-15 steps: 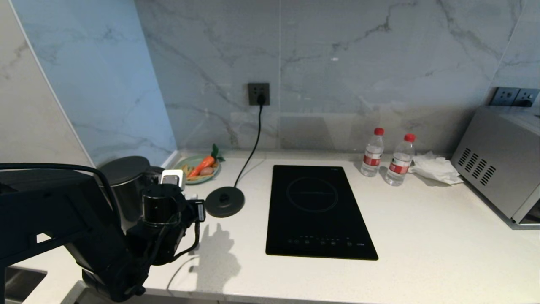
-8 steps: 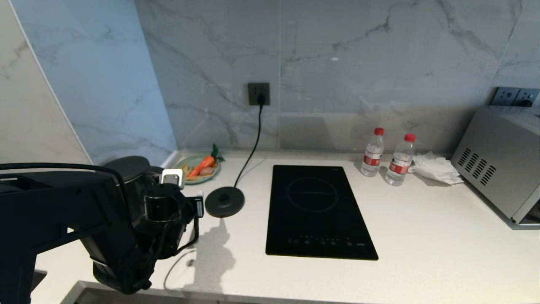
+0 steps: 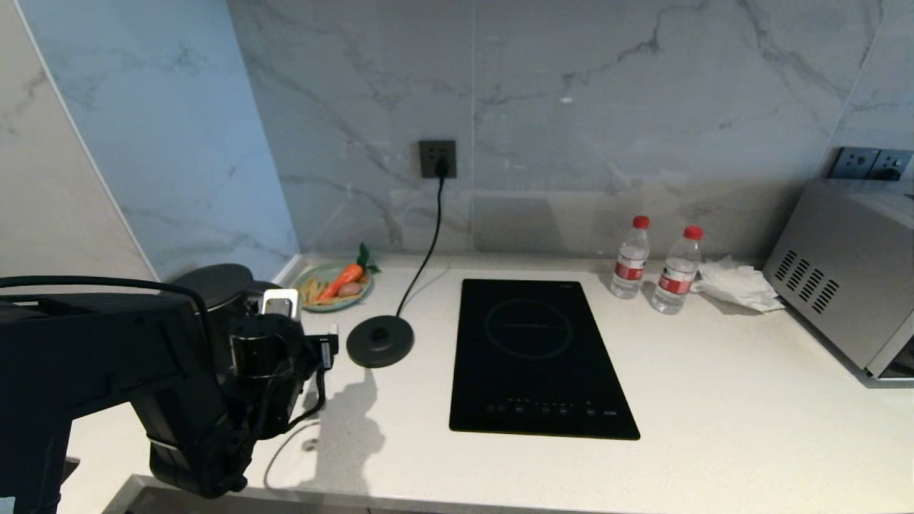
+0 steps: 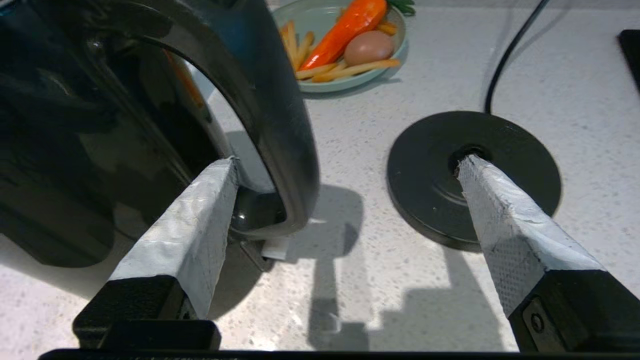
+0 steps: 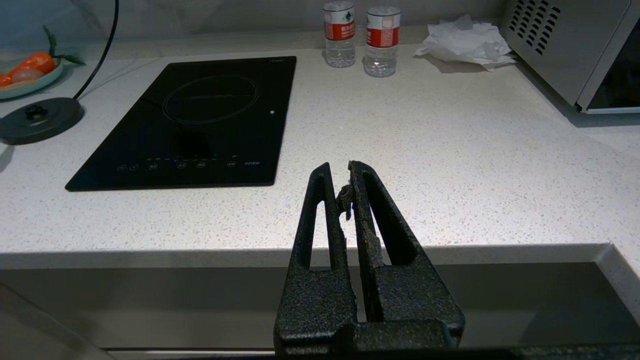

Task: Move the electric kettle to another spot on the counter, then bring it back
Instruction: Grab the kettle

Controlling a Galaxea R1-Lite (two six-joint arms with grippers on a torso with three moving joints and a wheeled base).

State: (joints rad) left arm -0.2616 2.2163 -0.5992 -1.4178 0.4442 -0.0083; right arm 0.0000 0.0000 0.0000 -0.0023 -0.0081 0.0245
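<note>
The glossy black electric kettle (image 3: 211,285) stands on the white counter (image 3: 714,400) at the far left, apart from its round base disc (image 3: 380,341). My left arm (image 3: 178,385) covers most of the kettle in the head view. In the left wrist view my left gripper (image 4: 345,162) is open wide. One taped finger (image 4: 200,220) lies beside the loop handle (image 4: 285,125) and the other finger (image 4: 500,210) is over the base disc (image 4: 430,170). The handle is between them, untouched. My right gripper (image 5: 340,170) is shut and empty, parked at the counter's front edge.
A black hob (image 3: 539,357) is set into the counter's middle. A plate of toy food (image 3: 335,285) sits behind the base disc, whose cord (image 3: 428,235) runs up to a wall socket. Two water bottles (image 3: 631,258), a crumpled tissue (image 3: 739,285) and a microwave (image 3: 842,264) stand at the right.
My left gripper has opened and let go of the kettle's handle. The left arm has drawn slightly left and back. The kettle stays where it stood.
</note>
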